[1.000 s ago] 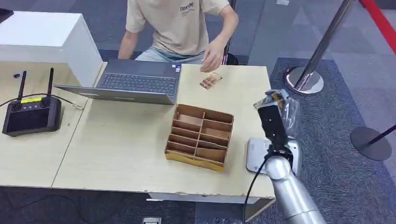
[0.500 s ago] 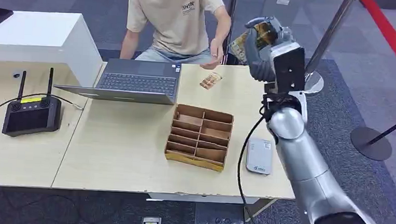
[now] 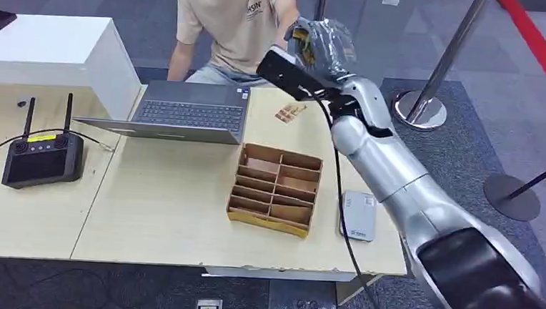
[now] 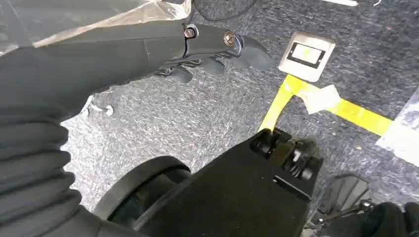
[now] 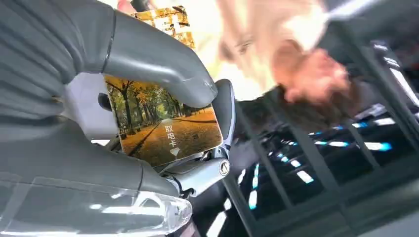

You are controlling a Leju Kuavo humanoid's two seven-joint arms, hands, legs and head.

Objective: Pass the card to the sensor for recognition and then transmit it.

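My right hand (image 3: 322, 46) is stretched out over the table's far edge, close in front of the seated person (image 3: 235, 23). It pinches a card (image 3: 302, 39). In the right wrist view the card (image 5: 165, 128) shows an autumn tree avenue and sits between the thumb and the fingers of that hand (image 5: 148, 64), while the person's fingers are at its far end. The sensor (image 3: 358, 215), a flat white-grey reader, lies on the table's near right corner, well behind the hand. My left hand (image 4: 197, 44) hangs over the floor with nothing in it.
A cardboard sorting box (image 3: 276, 188) stands mid-table beside the sensor. A loose card (image 3: 290, 112) lies near the far edge. A laptop (image 3: 187, 111), a black controller (image 3: 43, 159) and a white cabinet (image 3: 54, 51) are to the left. Stanchion bases (image 3: 419, 110) stand on the right.
My right arm has swung up from above the sensor and away across the table toward the person, carrying the card. The sensor, partly hidden a second ago, lies uncovered.
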